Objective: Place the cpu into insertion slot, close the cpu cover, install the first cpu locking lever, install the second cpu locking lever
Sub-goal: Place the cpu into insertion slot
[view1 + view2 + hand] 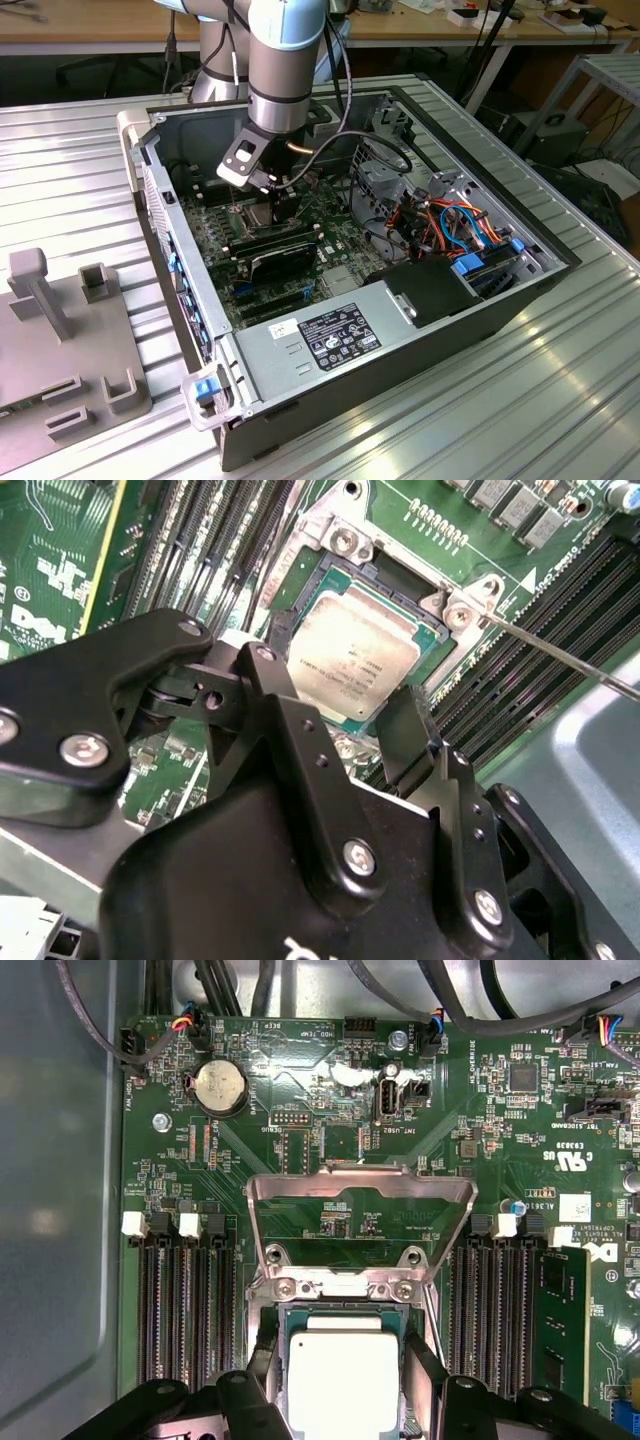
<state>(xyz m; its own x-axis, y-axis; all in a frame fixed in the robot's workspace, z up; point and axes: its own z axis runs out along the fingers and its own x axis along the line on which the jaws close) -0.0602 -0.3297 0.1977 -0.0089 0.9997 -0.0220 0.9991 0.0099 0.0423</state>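
Note:
The cpu (343, 1375) (350, 660), a silver-topped square chip, lies flat in the insertion slot (395, 580), whose black frame shows around it. My gripper (345, 1370) (340, 685) hangs right over the chip, open. Its black fingers (264, 1365) stand on either side of the chip with small gaps. The cpu cover (360, 1182), a thin silver frame plate, stands raised on its hinge beyond the chip. A thin metal locking lever (560, 652) sticks out free beside the socket. In the exterior view the gripper (262, 195) reaches down into the open computer case (540, 290).
Long black memory slots (185, 1310) flank the socket on both sides, one holding a module (562, 1320). A power supply (340, 335) and cable bundles (450, 225) fill the case's near and right parts. A grey fixture (60, 330) sits on the table (560, 400) at the exterior view's left.

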